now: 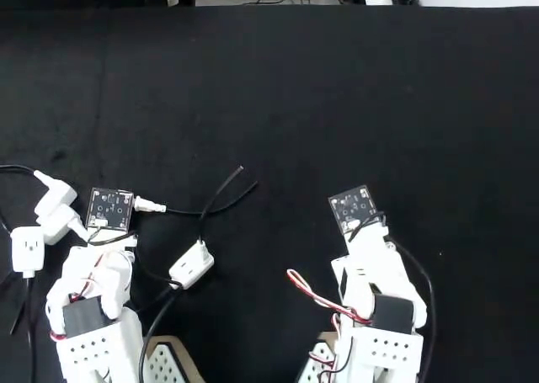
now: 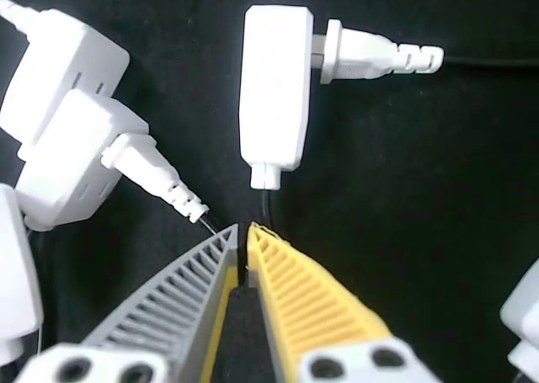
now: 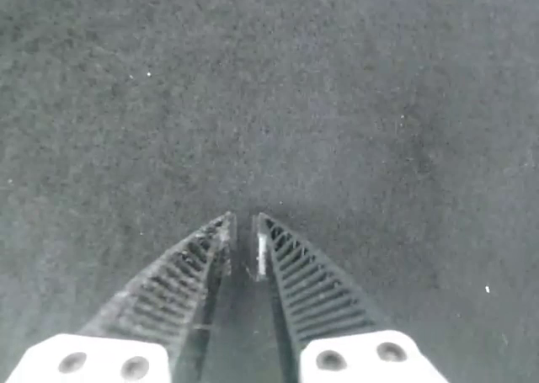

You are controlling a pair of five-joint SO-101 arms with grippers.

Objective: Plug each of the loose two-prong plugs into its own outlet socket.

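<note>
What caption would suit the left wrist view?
Left gripper, fingers shut, facing a white socket with a plug in its side; a second plugged socket lies beside it.

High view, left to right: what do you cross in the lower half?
White outlet → left arm → white plug → white socket block → right arm.

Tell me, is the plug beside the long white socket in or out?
In. The plug presses against the socket's side, with only a sliver of prong showing.
</note>
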